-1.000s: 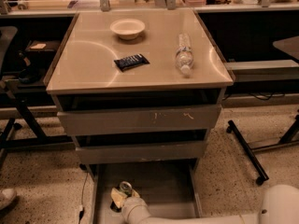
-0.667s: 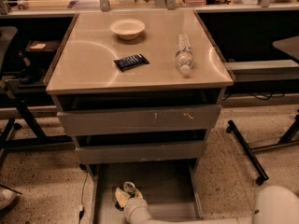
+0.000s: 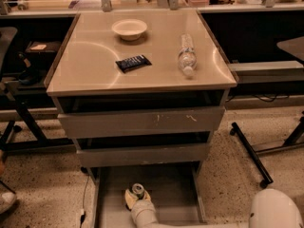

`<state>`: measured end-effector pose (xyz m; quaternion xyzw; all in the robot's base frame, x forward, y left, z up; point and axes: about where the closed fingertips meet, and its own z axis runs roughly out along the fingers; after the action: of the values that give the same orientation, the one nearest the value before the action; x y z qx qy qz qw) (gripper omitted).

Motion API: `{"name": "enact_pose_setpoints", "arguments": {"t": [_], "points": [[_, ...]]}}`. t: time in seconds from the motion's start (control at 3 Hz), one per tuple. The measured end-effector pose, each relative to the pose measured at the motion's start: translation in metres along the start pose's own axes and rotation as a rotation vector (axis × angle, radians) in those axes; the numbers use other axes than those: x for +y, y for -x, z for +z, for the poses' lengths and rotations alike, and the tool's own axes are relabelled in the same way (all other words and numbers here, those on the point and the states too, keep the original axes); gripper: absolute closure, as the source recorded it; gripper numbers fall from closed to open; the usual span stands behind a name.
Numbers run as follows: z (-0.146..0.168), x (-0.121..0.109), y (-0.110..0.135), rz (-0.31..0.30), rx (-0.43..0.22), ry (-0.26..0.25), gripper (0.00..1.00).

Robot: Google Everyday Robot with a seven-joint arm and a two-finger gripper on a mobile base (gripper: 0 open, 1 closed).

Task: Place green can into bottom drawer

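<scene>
The bottom drawer point(image 3: 173, 194) is pulled out, a wide grey tray with low side walls. The green can point(image 3: 137, 189) stands upright inside it near the left, its silver top showing. My gripper point(image 3: 135, 197) reaches down into the drawer, and its pale fingers point(image 3: 128, 199) sit closed around the can's sides. The can's lower body is hidden by the fingers. My pale arm point(image 3: 142, 216) comes in from the bottom edge.
Two upper grey drawers point(image 3: 142, 121) are pushed in above. On the tabletop are a white bowl point(image 3: 129, 29), a dark packet point(image 3: 133, 63) and a lying water bottle point(image 3: 187, 55). Black chair legs point(image 3: 251, 156) stand to the right. Part of my white arm point(image 3: 276, 210) is at bottom right.
My gripper and the can have shifted slightly to the right inside the bottom drawer. Nothing else has moved.
</scene>
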<state>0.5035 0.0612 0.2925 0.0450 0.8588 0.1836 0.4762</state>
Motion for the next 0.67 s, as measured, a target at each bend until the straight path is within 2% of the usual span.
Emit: {"name": "enact_pose_setpoints", "arguments": {"t": [0.33, 0.67], "points": [[0.0211, -0.0225, 0.0028, -0.008, -0.052, -0.041, 1.00], [0.0211, -0.0225, 0.0028, -0.008, -0.052, -0.041, 1.00]]}}
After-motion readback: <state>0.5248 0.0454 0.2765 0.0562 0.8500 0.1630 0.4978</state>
